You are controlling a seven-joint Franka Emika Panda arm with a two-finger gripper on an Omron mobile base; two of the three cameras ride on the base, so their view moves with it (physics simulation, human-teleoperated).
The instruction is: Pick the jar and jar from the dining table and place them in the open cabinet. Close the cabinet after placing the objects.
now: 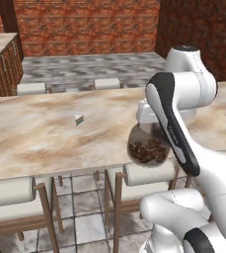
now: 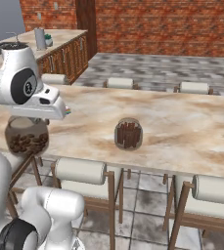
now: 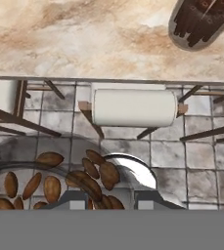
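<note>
The gripper [image 3: 102, 202] is clamping down on the bean jar [image 1: 148, 147], fingers pinched in tight on its rim, and it's hanging the thing in the air just past the near edge of the table [image 1: 45, 133], over a chair [image 3: 134, 108] and the tiled floor [image 3: 172, 151]. You can see through the clear glass: it's a squat round jar with a heap of dark brown, almond-shaped bean bits sitting in the bottom half, top half looking empty. In the hand view the beans [image 3: 50, 188] are showing right up against the fingertips [image 3: 77, 201], and the jar's rim is curving around them.

The other jar, the stick jar [image 2: 128, 134], is sitting upright on the table, off to the gripper's side and a bit further in from the edge, well apart from the held one. Same rounded clear glass, but packed with upright dark brown sticks that are filling most of it.

No labels or writing on either jar that I can make out, just plain glass.

There's also a tiny white-and-coloured wedge [image 1: 79, 119] lying on the tabletop, on the far side of the gripper from the stick jar. Cream-cushioned chairs are tucked in along both sides of the table.
</note>
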